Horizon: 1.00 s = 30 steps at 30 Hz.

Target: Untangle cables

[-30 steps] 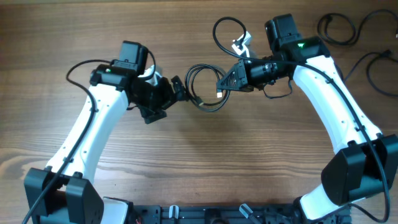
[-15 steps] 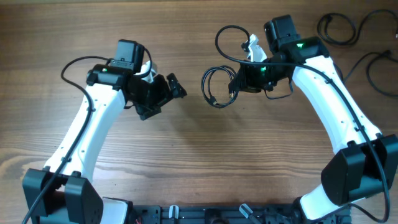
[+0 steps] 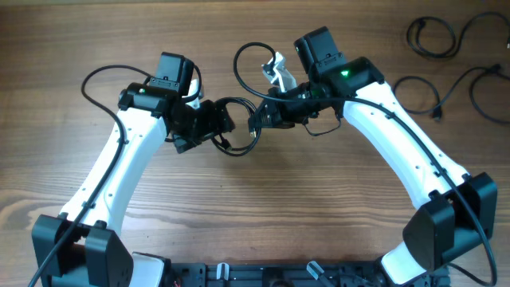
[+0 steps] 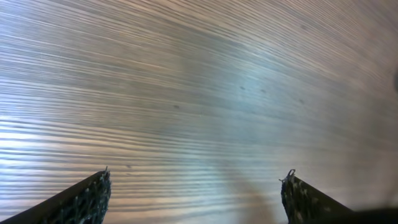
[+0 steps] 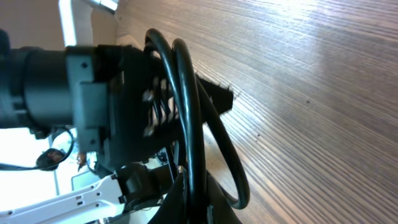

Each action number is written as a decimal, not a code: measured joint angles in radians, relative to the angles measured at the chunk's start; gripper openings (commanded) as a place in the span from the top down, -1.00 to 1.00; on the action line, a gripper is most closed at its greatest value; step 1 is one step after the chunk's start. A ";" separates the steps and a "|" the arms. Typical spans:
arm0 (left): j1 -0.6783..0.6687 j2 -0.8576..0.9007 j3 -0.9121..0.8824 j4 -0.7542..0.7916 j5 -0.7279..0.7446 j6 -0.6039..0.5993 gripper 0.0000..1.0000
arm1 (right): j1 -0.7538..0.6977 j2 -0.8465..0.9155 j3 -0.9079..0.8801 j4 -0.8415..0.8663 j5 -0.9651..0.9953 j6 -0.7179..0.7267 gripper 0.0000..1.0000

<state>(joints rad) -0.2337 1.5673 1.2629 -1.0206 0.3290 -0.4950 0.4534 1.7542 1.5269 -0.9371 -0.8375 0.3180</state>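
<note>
A small coil of thin black cable [image 3: 237, 151] hangs between the two grippers over the middle of the table. My right gripper [image 3: 260, 119] is shut on its right side; in the right wrist view the cable [image 5: 189, 118] runs up from between the closed fingers [image 5: 193, 190]. My left gripper [image 3: 223, 124] is at the coil's left side. Its fingertips [image 4: 87, 199] stand wide apart in the left wrist view, with only bare wood between them. The left gripper's black body [image 5: 106, 93] sits right behind the loops.
More loose black cables lie at the far right: one coil [image 3: 434, 36] by the back edge, another cord [image 3: 418, 84] below it, and one [image 3: 488, 88] at the right edge. The table is wood [image 3: 263, 215].
My right arm has swung left, carrying the coil to the left gripper. The left gripper has hardly moved.
</note>
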 measured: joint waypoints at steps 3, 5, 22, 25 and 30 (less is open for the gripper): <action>-0.002 0.000 0.000 -0.039 -0.140 -0.085 -0.64 | 0.000 0.000 0.000 0.001 0.002 0.000 0.91; -0.003 0.000 0.000 -0.072 -0.234 -0.149 -0.55 | 0.000 0.000 0.000 -0.014 0.047 0.001 0.92; -0.016 0.001 0.000 -0.169 -0.492 -0.339 -0.04 | -0.004 0.000 0.002 -0.122 0.640 0.176 0.74; -0.004 0.001 0.000 -0.174 -0.529 -0.345 0.22 | -0.015 0.000 0.002 -0.125 0.685 0.176 0.74; -0.002 0.001 0.000 -0.174 -0.542 -0.352 0.21 | -0.017 0.000 0.002 -0.126 0.758 0.176 0.56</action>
<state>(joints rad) -0.2352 1.5681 1.2633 -1.1942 -0.2134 -0.8467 0.4366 1.7538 1.5288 -1.0630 -0.0799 0.4938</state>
